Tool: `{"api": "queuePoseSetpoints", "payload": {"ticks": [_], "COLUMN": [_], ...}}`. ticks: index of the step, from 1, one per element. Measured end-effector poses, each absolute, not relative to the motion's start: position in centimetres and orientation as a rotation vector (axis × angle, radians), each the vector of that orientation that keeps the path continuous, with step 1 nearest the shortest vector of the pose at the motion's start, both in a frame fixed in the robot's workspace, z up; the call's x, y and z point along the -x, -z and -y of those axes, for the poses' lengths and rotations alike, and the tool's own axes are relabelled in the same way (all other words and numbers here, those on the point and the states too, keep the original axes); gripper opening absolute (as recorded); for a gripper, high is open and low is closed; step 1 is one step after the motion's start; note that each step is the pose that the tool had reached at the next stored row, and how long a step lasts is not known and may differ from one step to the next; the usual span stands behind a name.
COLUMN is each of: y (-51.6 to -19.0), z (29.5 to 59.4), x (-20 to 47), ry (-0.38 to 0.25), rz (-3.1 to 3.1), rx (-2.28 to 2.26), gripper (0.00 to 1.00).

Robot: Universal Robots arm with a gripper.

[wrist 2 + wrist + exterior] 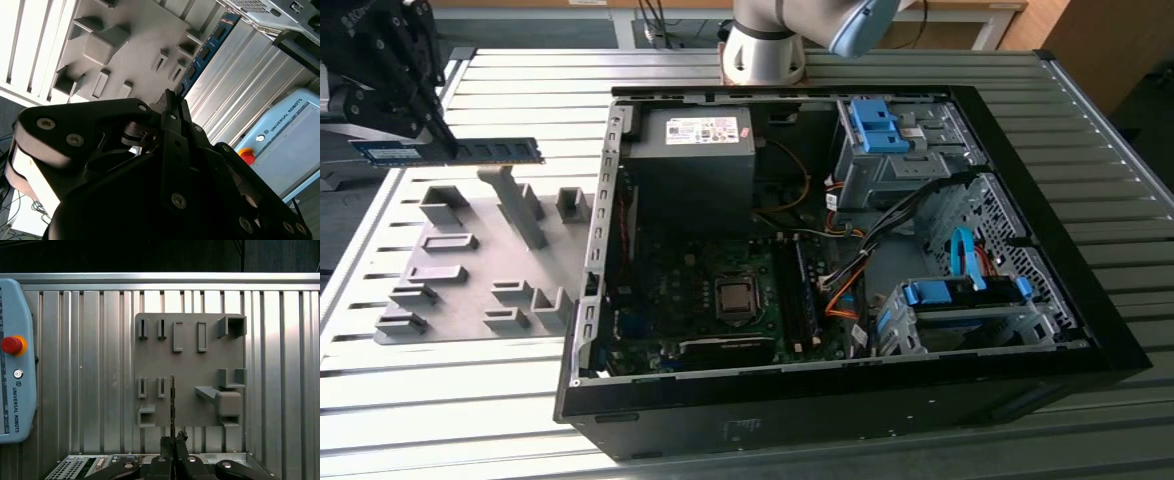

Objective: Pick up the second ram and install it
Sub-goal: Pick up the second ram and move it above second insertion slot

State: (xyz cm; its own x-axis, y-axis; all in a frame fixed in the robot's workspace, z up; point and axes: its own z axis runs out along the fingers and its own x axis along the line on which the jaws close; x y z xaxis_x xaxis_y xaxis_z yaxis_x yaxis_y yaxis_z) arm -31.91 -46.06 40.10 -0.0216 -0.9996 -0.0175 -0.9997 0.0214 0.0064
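Carrying step | black gripper (444, 138) pinching long thin blue circuit-board ram (500, 150) between near-closed jaws, grey slotted tray (480, 280) lying beneath them | install likely needing careful squaring-up

A silver table (454, 400) of long ribbed slats. Toward the exterior view's left lies a flat grey plate (487, 268) with raised blocks and slots. Just beside it, an open black computer case (854, 425) lies on its side. In the first wrist view, a pale blue pendant (15, 390) with a red button appears to rest on the slats, apart from the plate.
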Motion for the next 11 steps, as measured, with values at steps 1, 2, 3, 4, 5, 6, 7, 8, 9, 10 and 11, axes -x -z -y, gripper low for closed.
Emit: {"api": "queuePoseSetpoints", "payload": {"ticks": [1,2,3,4,5,6,7,8,9,10,11], "y": [-40.1,-40.1,-40.1,-40.1,-40.1,-40.1,-40.1,-40.1,-40.1,-40.1,-40.1], "z": [46.1,46.1,46.1,46.1,46.1,46.1,46.1,46.1,46.1,46.1,46.1], "x": [31.8,31.7,31.6,31.4,31.3,31.1,30.9,30.7,30.5,30.3,30.1], "ry": [-0.026,-0.026,-0.026,-0.026,-0.026,-0.026,-0.026,-0.026,-0.026,-0.026,-0.026], "rz": [-2.239,-2.239,-2.239,-2.239,-2.239,-2.240,-2.239,-2.239,-2.239,-2.239,-2.239], "rx": [2.192,2.192,2.192,2.192,2.192,2.192,2.192,2.192,2.192,2.192,2.192], "gripper": [0.14,0.14,0.14,0.14,0.14,0.14,0.14,0.14,0.14,0.14,0.14]}}
